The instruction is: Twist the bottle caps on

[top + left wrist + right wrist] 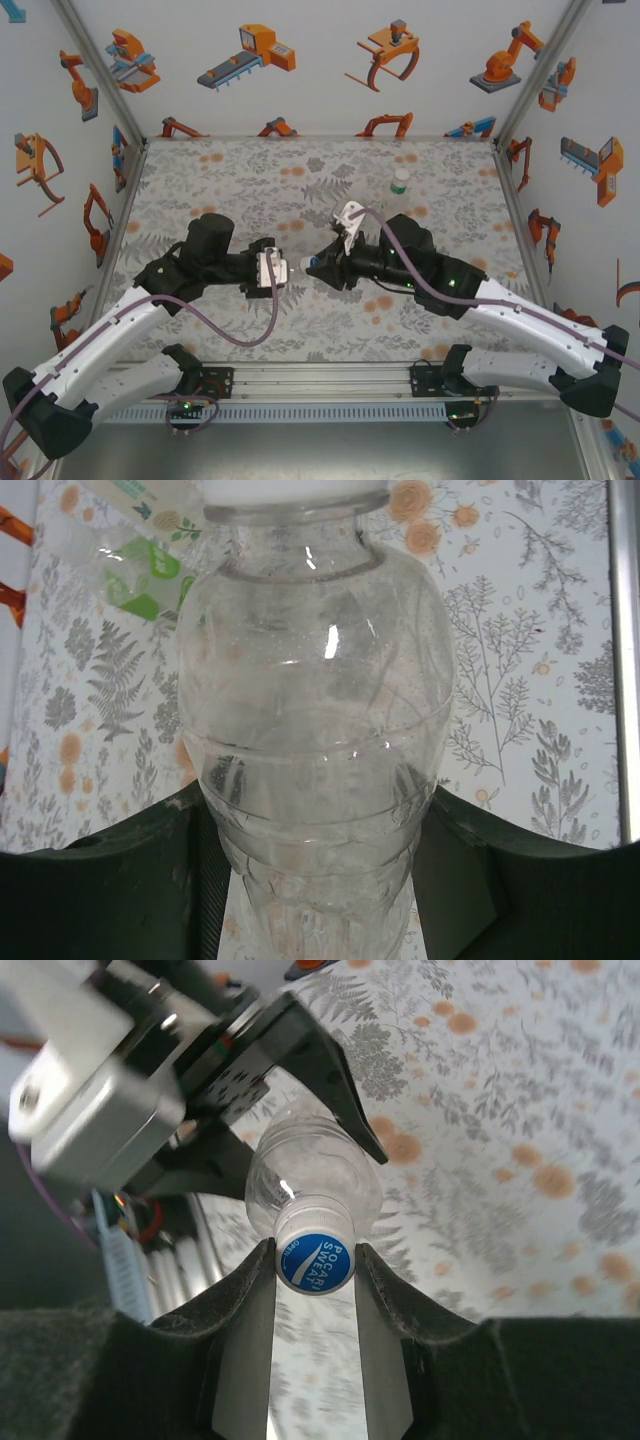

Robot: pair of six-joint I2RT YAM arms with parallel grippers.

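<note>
My left gripper (281, 268) is shut on a clear bottle (315, 700), held tilted, cap end up, above the middle of the mat, its body wedged between both jaws (315, 815). A white cap with a blue top (315, 1261) sits on the bottle's neck (312, 1175). My right gripper (315, 1255) is shut on that cap, one finger pressing each side. From above, the two grippers meet nose to nose, and the cap shows at the right gripper's tip. Another bottle (400, 182), with a green label, stands upright at the back right.
The floral mat (230, 180) covers the table inside white walls with orange robot pictures. The green-labelled bottle (140, 580) also appears beyond the held one in the left wrist view. A metal rail (320, 385) runs along the near edge between the arm bases.
</note>
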